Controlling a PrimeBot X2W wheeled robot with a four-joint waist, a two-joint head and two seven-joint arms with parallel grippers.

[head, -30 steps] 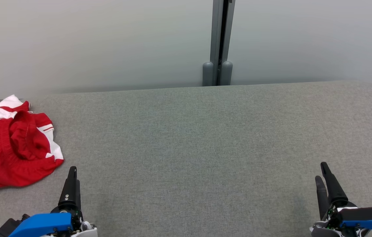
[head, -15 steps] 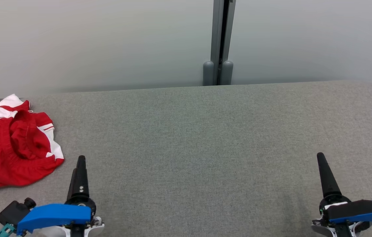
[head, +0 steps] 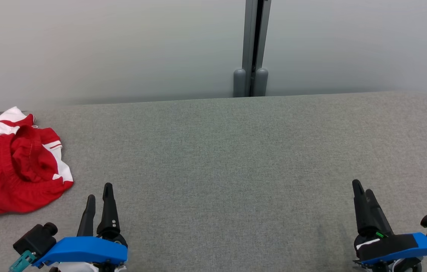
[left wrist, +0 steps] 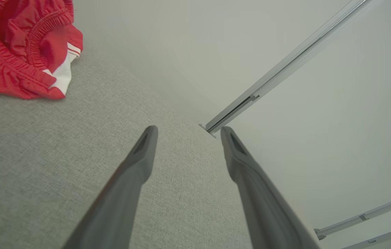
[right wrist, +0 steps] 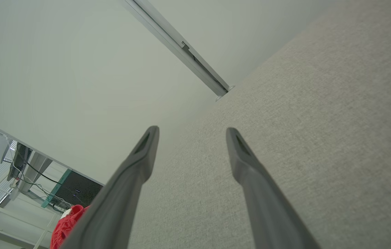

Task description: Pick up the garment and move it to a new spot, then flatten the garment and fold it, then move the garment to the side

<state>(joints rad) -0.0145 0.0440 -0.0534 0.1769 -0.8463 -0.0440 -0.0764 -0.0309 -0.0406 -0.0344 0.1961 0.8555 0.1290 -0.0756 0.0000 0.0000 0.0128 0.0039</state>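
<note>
Grey table (head: pixel 236 151), red garment (head: pixel 13 166) heaped forward and left of the left gripper (head: pixel 99 191).
The heap shows no clear long axis; the left gripper is near it, the right gripper (head: pixel 362 187) well apart; both stand wide open, empty.

The garment (head: pixel 13 177) is seen in bright red, with white panels along its edges and a thin red stripe across one white band. The table covering (head: pixel 228 151) is shown as grey-green woven cloth with a fine heathered fleck. The wall (head: pixel 104 49) behind is rendered in plain pale grey and is split by a mid-grey post (head: pixel 252 45). The left gripper (head: pixel 99 190) and the right gripper (head: pixel 362 187) are finished in black, each backed by a bright blue cover (head: pixel 85 249). A small teal piece (head: pixel 22 260) is seen beside the left one.
</note>
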